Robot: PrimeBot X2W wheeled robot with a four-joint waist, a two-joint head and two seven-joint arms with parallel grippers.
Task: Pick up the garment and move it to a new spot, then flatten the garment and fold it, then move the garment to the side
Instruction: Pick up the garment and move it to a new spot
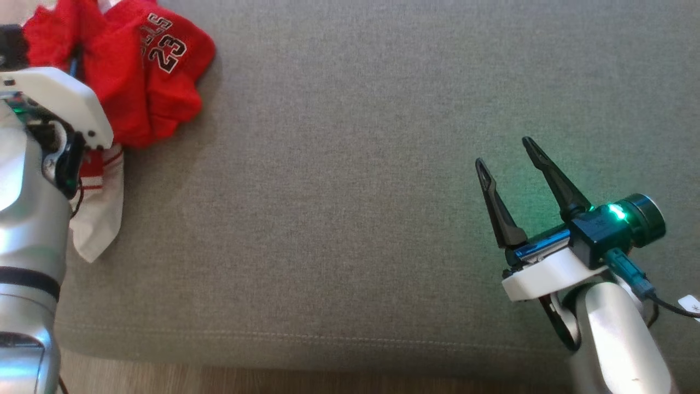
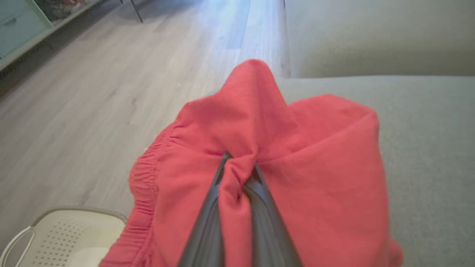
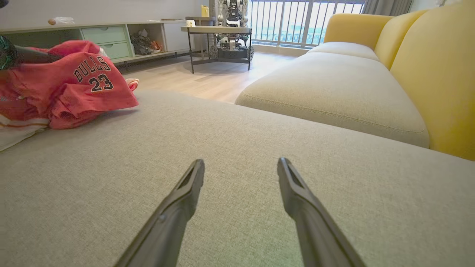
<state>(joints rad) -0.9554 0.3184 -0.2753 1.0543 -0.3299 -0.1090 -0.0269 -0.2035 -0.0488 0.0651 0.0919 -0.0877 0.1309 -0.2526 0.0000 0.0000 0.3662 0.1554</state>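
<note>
The garment [image 1: 142,71] is a red jersey printed with "23", bunched at the far left of the grey cushion [image 1: 350,191], a white striped part of it trailing toward the front. In the left wrist view my left gripper [image 2: 239,168] is shut on a pinched ridge of the garment's red cloth [image 2: 297,155]; in the head view the left arm's white wrist housing [image 1: 60,98] lies over the garment's near side. My right gripper [image 1: 506,153] is open at the lower right above bare cushion, far from the garment [image 3: 74,85]. Nothing lies between its fingers [image 3: 185,193].
The cushion's front seam [image 1: 273,334] runs along the bottom, with wood floor [image 1: 273,383] below it. A perforated white basket [image 2: 63,233] stands on the floor left of the cushion. A yellow sofa [image 3: 426,66] and a beige seat [image 3: 334,92] lie off to one side.
</note>
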